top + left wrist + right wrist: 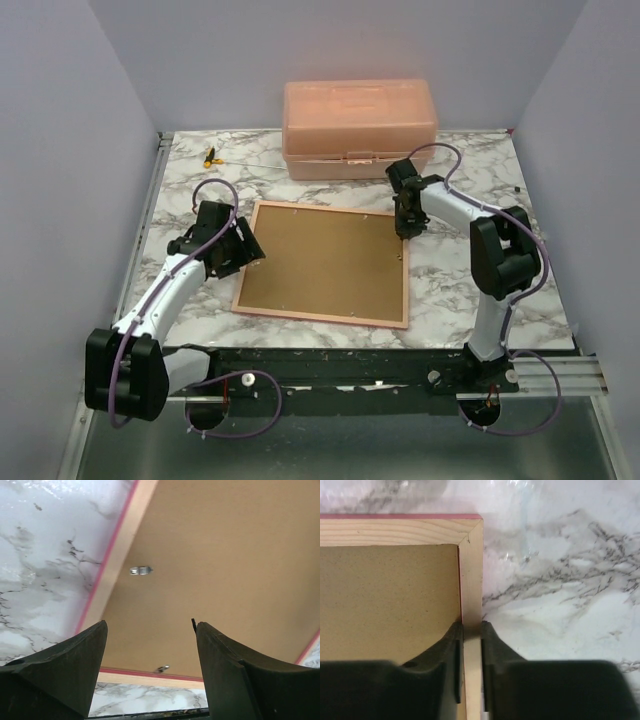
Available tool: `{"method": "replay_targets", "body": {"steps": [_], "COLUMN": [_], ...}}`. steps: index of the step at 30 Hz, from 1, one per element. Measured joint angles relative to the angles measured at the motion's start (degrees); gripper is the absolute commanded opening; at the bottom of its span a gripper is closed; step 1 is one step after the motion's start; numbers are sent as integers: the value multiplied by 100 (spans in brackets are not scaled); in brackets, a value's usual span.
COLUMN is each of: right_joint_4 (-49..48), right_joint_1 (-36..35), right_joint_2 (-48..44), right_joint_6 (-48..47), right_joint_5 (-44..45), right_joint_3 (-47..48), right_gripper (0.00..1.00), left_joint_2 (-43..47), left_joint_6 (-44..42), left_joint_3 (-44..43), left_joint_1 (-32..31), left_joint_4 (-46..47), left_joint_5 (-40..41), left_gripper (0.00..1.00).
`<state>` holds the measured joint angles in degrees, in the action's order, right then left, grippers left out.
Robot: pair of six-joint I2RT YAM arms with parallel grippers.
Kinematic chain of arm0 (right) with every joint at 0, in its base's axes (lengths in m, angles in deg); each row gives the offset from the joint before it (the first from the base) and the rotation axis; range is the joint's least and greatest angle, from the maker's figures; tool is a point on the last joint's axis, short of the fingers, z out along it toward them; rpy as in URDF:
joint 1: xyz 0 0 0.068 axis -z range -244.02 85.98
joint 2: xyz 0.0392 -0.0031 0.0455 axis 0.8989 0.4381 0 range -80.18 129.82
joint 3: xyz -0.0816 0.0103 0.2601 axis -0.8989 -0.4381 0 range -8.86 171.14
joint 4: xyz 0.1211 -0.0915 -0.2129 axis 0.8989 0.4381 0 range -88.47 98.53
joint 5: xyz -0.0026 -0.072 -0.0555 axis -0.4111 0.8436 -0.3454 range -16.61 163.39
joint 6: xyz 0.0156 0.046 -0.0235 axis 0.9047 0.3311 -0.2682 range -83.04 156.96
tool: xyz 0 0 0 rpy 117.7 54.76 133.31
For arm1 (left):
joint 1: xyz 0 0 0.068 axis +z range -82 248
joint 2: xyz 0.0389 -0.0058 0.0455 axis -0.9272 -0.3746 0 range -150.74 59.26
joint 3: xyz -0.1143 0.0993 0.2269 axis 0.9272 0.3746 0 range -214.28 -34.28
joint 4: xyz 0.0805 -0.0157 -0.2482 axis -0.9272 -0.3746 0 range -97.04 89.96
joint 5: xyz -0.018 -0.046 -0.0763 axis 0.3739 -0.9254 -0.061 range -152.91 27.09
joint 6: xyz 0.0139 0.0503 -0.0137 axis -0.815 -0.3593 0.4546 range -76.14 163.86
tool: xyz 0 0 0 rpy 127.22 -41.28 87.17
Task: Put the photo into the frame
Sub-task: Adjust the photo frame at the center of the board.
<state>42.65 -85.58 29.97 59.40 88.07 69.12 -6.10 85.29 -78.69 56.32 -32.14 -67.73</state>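
While my right gripper [471, 627] pinches the frame [395, 532] on its pale-wood, pink-edged rail, backing board [385, 595] up, my left gripper [150, 624] hangs wide open.

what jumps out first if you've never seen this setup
The big frame lies centred on the marble table, its brown backing board facing up. The right gripper is pinched shut on the frame's right rail near the far corner, while the left gripper hovers open over the left edge. A salmon-pink lidded box sits behind, at the back.
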Motion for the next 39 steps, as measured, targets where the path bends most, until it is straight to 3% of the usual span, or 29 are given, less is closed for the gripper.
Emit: {"method": "replay_targets", "body": {"steps": [1, 3, 6, 16, 24, 30, 39], "right_joint_4": [-7, -35, -50, -415, -682, -682, -396], "right_joint_1": [42, 133, 299, 813, 927, 927, 927], "right_joint_2": [63, 122, 103, -896, -852, -782, -782], "right_joint_6": [-50, -101, -94, 474, 560, 444, 142], "right_joint_5": [11, 79, 66, -1550, -2461, -2594, -1779], "right_joint_3": [94, 203, 236, -662, -1261, -1300, -1169], "right_gripper": [50, 67, 75, 79, 79, 77, 73], "left_joint_2": [-120, -348, -787, -1878, -2031, -2022, -1753], "left_joint_6": [-26, -92, -170, -343, -420, -437, -363], "left_joint_3": [0, -17, -140, -531, -363, -254, 39], "left_joint_1": [61, 151, 234, 262, 264, 118, -190], "left_joint_4": [-39, -94, -190, -275, -138, -98, 48], "left_joint_5": [-2, 2, 13, -160, -415, -586, -793], "left_gripper": [74, 74, 74, 72, 70, 68, 70]}}
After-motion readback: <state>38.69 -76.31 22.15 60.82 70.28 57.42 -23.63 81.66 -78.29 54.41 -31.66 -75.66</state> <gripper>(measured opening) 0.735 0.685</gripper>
